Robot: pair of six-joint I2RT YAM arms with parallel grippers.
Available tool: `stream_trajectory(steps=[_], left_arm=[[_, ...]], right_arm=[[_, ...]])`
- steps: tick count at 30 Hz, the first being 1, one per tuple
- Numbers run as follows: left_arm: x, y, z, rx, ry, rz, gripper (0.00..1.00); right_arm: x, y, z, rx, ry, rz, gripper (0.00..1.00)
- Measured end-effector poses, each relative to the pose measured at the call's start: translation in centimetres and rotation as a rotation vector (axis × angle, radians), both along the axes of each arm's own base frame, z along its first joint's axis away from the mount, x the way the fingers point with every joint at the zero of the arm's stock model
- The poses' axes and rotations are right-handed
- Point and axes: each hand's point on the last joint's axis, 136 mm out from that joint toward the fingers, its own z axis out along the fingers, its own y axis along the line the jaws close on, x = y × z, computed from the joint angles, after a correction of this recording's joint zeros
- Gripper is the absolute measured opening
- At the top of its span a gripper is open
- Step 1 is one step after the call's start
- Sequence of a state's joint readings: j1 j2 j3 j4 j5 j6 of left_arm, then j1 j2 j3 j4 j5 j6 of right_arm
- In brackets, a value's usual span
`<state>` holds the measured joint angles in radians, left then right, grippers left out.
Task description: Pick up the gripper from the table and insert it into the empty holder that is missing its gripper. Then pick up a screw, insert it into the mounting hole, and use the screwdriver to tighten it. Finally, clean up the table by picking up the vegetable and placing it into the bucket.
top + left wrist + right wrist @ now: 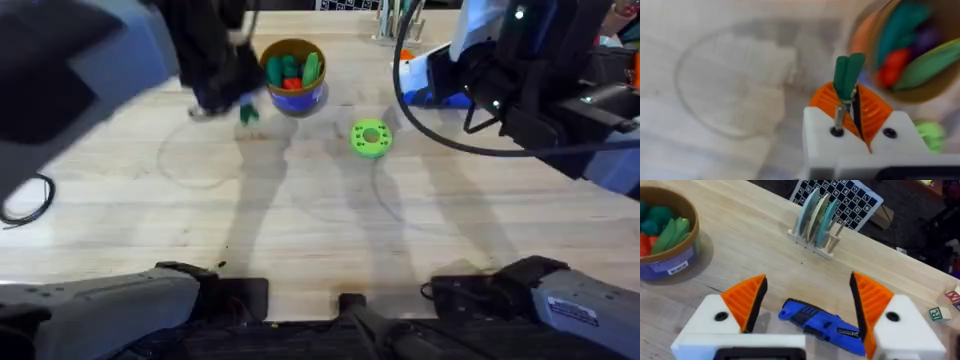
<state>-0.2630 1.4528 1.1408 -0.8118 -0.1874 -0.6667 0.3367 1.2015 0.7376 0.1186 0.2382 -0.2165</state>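
You're on the cleanup step: your left tool [856,112] is clamped on the vegetable [848,75] just beside the bucket [291,75] near the worktop's far edge, so carry it over the rim and release, while the right tool [807,302] hangs wide above the screwdriver [822,326]

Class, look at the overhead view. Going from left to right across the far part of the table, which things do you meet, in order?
Left gripper holding the vegetable → bucket of toy vegetables → lime-green disc → screwdriver under the right arm.
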Motion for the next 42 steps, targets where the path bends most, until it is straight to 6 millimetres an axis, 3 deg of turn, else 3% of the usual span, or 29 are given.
stream_trajectory(steps=[4,8,11,16,19,22,24,28,31,35,40,42], left_arm=[[3.9,-1.5,5.3,-0.055,-0.206,-0.016,0.024],[5.9,-3.8,6.8,-0.071,-0.308,-0.088,0.024],[7.1,-5.3,5.6,-0.059,-0.314,-0.142,0.024],[8.5,-6.3,0.9,-0.039,-0.228,-0.183,0.045],[8.7,-6.5,-1.1,-0.037,-0.184,-0.193,0.46],[8.8,-6.9,-1.0,-0.049,-0.19,-0.202,0.922],[8.8,-7.0,-0.6,-0.052,-0.198,-0.209,0.981],[9.0,-6.9,-0.3,-0.036,-0.214,-0.235,0.985],[8.9,-6.8,0.4,-0.015,-0.226,-0.268,0.985],[7.9,-6.4,3.7,0.017,-0.282,-0.327,0.986],[2.7,-4.6,9.2,0.063,-0.299,-0.389,0.985],[0.1,-3.7,10.3,0.076,-0.274,-0.401,0.985]], right_arm=[[0.0,0.0,0.0,0.0,0.0,0.0,0.992],[0.0,0.0,0.0,0.0,0.0,0.0,0.992],[0.0,0.0,0.0,0.0,0.0,0.0,0.992],[0.0,0.0,0.0,0.0,0.0,0.0,0.992],[0.0,0.0,0.0,0.0,0.0,0.0,0.992],[0.0,0.0,0.0,0.0,0.0,0.0,0.992],[0.0,0.0,0.0,0.003,0.001,-0.002,0.992],[0.0,0.0,0.0,0.043,0.005,-0.019,0.992],[0.0,0.0,0.0,0.083,0.011,-0.038,0.992],[-1.1,-0.4,0.4,0.136,0.029,-0.065,0.992],[-5.0,-1.7,0.6,0.136,0.141,-0.094,0.992],[-6.9,-2.3,0.9,0.128,0.184,-0.102,0.992]])
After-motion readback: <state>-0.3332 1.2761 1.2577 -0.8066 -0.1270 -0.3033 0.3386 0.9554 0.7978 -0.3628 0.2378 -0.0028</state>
